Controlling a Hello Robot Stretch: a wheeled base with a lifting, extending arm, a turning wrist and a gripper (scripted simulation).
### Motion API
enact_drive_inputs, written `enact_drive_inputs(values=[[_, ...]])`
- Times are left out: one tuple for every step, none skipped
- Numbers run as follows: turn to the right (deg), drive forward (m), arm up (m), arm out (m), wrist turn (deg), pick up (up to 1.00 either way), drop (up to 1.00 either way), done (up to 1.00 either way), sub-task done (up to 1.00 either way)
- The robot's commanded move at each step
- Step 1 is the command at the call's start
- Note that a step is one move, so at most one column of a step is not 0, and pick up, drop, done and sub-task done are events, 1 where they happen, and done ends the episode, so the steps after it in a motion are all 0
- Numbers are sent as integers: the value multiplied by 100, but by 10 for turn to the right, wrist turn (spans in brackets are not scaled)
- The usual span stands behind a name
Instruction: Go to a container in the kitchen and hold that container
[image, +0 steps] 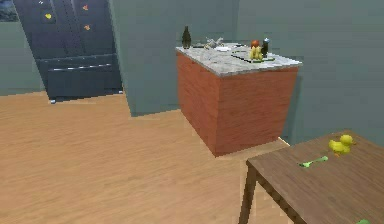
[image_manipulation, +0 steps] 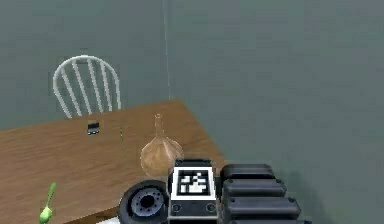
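Vase (image_manipulation: 160, 150) stands on the wooden table (image_manipulation: 60, 150) just behind the hand (image_manipulation: 148, 203).

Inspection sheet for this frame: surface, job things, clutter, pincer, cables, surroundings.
Surface: wooden table alongside; marble-topped counter ahead.
Job's things: possible containers are a brownish vase upright on the table and a dark bottle on the counter.
Clutter: green thing, small dark box and yellow thing on the table; red and yellow items on the counter.
Pincer: dark body at the arm side view's bottom edge; far end unclear, cannot tell whether it holds anything.
Cables: nothing seen.
Surroundings: white chair behind the table, dark fridge, grey-green wall, wood floor.
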Motion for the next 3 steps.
enact_drive_inputs(values=[[0,0,0,28,0,0,0,0,0],[0,0,0,0,450,0,0,0,0],[0,0,0,0,450,0,0,0,0]])
